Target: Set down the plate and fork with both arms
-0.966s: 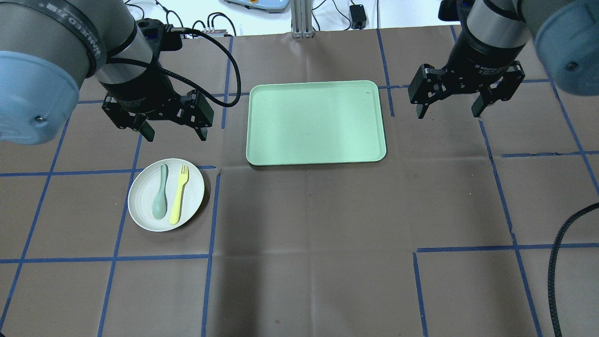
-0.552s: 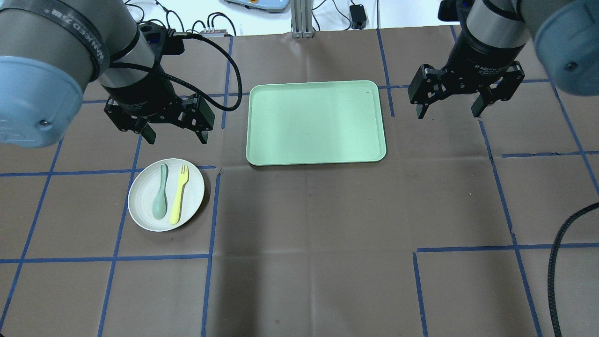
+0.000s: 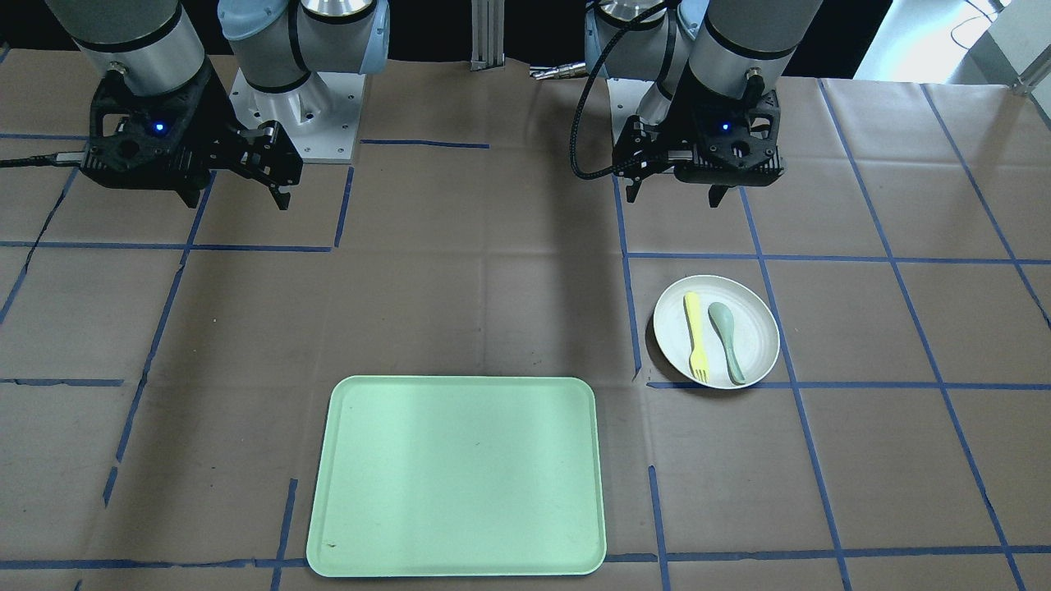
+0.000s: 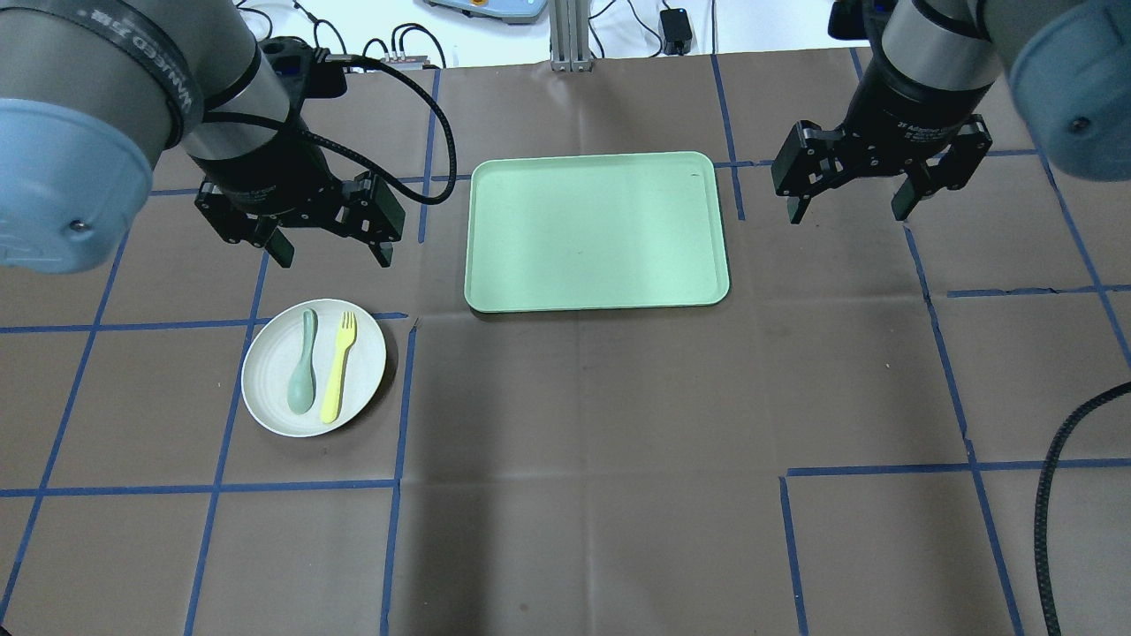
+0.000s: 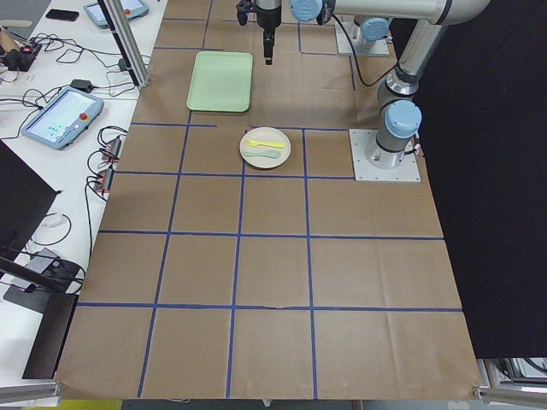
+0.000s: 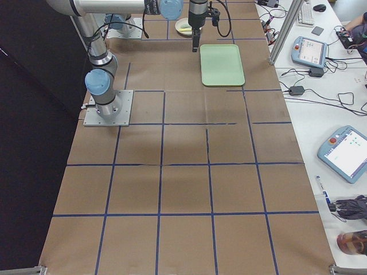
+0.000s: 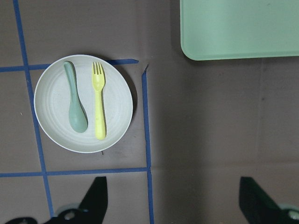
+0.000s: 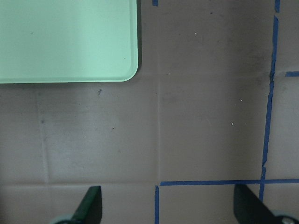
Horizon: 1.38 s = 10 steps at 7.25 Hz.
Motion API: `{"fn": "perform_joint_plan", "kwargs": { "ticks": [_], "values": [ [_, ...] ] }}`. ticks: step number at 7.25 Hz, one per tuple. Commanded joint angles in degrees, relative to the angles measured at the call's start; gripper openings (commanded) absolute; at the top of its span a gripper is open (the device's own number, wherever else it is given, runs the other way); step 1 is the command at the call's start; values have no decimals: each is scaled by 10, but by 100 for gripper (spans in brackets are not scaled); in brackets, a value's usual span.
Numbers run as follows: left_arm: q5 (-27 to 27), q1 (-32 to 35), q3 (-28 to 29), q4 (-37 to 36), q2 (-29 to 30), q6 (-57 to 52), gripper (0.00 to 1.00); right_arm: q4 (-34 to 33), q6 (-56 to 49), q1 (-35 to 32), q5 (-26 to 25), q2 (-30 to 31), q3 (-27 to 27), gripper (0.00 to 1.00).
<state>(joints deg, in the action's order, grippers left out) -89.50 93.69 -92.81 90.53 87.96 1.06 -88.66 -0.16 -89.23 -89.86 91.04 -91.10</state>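
Note:
The round off-white plate [image 4: 265, 389] lies on the brown table at the left, also in the left wrist view [image 7: 51, 98]. On it lie the pale-yellow fork [image 4: 337, 367] [image 7: 98, 107] and a grey-green spoon [image 4: 303, 362] side by side. My left gripper [image 4: 331, 252] is open and empty, hovering just behind the plate. My right gripper [image 4: 853, 208] is open and empty, to the right of the mint-green tray [image 4: 596, 231].
The mint-green tray is bare and lies at the table's middle back [image 3: 460, 476]. Blue tape lines [image 4: 402, 397] cross the brown paper. Cables and teach pendants [image 5: 60, 115] sit beyond the table's far edge. A black cable [image 4: 1056, 495] hangs at the right.
My left gripper has shifted only slightly, back and forth behind the plate. The right gripper, plate, fork and spoon have not moved.

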Motion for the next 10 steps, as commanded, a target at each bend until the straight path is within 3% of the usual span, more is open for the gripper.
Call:
{"fn": "perform_joint_plan", "kwargs": {
  "ticks": [1,5,7,10],
  "values": [
    [-12,0,3,4,-5,-4,100,1,0,0,0,0,0,100],
    [-6,-24,-23,-2,2,-21,100,-1,-1,0,-1,0,-2,100],
    [-2,-108,-87,-64,-2,-128,100,-1,-1,1,0,0,-2,100],
    [35,-211,-159,-77,0,-204,100,-1,-1,0,1,0,-2,100]
  ]
}}
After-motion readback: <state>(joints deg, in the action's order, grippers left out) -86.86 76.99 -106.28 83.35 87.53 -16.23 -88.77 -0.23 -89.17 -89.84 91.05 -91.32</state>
